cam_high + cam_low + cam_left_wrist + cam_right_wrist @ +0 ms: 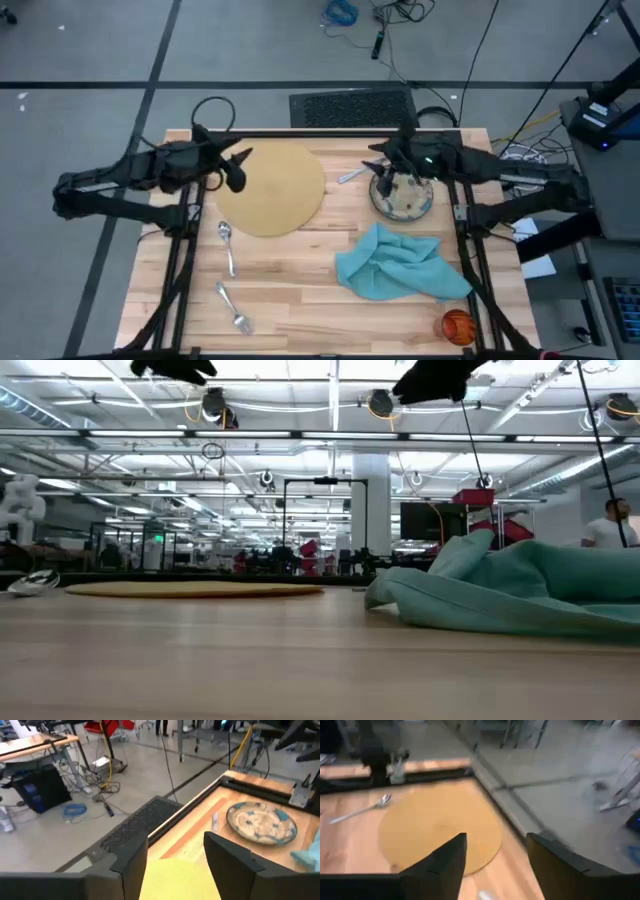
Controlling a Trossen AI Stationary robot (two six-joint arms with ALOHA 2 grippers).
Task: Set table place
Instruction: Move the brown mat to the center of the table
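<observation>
Hovering spread: left claw (pixel 240 166) over placemat (pixel 275 190) edge, right claw (pixel 380 165) beside dish (pixel 405 198) (both empty), bench (pixel 300 290) far side.

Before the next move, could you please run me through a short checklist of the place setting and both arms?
1. Placemat bare and free for the dish: ok.
2. Dish on the placemat: not ok, it sits on the table to the mat's right.
3. Right gripper, jaws open, raised beside the dish's left rim: ok.
4. Left gripper, jaws open, above the placemat's left edge, holding nothing: ok.
5. Napkin folded: not ok, crumpled.
6. Spoon, fork and orange cup placed: not ok.
</observation>
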